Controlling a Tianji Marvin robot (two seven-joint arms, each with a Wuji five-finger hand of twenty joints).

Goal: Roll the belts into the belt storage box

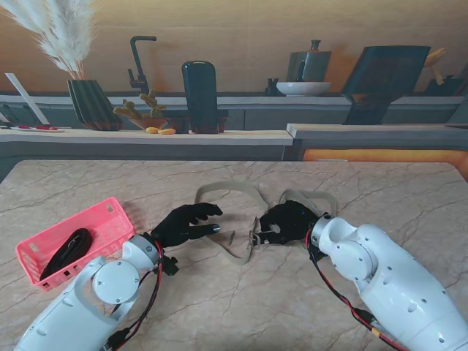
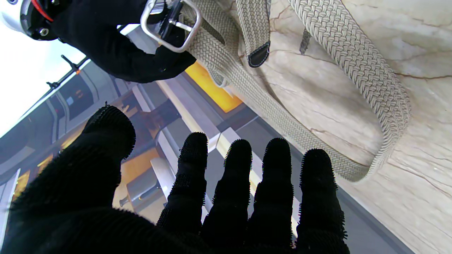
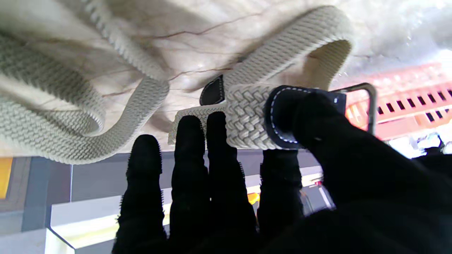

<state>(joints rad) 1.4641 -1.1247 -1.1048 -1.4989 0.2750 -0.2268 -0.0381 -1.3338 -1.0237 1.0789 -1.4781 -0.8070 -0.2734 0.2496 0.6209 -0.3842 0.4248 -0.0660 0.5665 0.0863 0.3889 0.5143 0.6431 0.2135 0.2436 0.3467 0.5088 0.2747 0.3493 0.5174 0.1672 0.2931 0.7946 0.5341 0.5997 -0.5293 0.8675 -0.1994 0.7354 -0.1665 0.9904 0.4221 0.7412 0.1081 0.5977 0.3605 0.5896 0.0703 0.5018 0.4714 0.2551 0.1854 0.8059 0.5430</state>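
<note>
At the centre of the stand's frame the right hand (image 1: pixel 287 222) pinches the buckle end of the beige belt (image 1: pixel 227 191), which loops over the table (image 1: pixel 380 190). The left hand (image 1: pixel 184 224) hovers spread and empty beside it. Rolling looks barely begun; next, winding from the buckle, then carrying it to the pink box (image 1: pixel 110 212) at lower left, where a black belt (image 1: pixel 67 250) lies.

Belts: two — one beige woven belt (image 1: pixel 232 219) with one metal buckle (image 2: pixel 171 24), one black belt (image 1: pixel 67 251). Storage baskets: one, pink plastic (image 1: pixel 110 213). Robot hands, black-gloved: two — left hand (image 1: pixel 184 224), right hand (image 1: pixel 287 222). Marble-patterned tables: one (image 1: pixel 234 292).
</note>
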